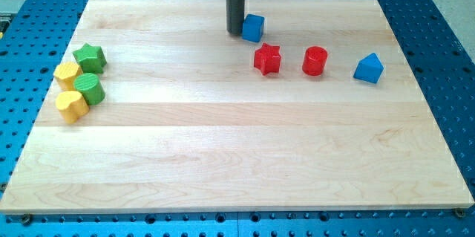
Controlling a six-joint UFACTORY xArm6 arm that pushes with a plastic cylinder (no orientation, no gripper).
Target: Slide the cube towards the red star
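Note:
A blue cube point(254, 27) sits near the view's top centre of the wooden board. My tip point(234, 31) stands just to the view's left of the cube, very close to or touching it. A red star point(267, 59) lies a short way below and slightly right of the cube.
A red cylinder point(315, 61) lies right of the star, and a blue block with a pointed top point(369, 68) further right. At the view's left lie a green star point(90, 58), two yellow blocks point(67, 73) point(72, 106) and a green block point(90, 88). The board point(237, 148) rests on a blue perforated table.

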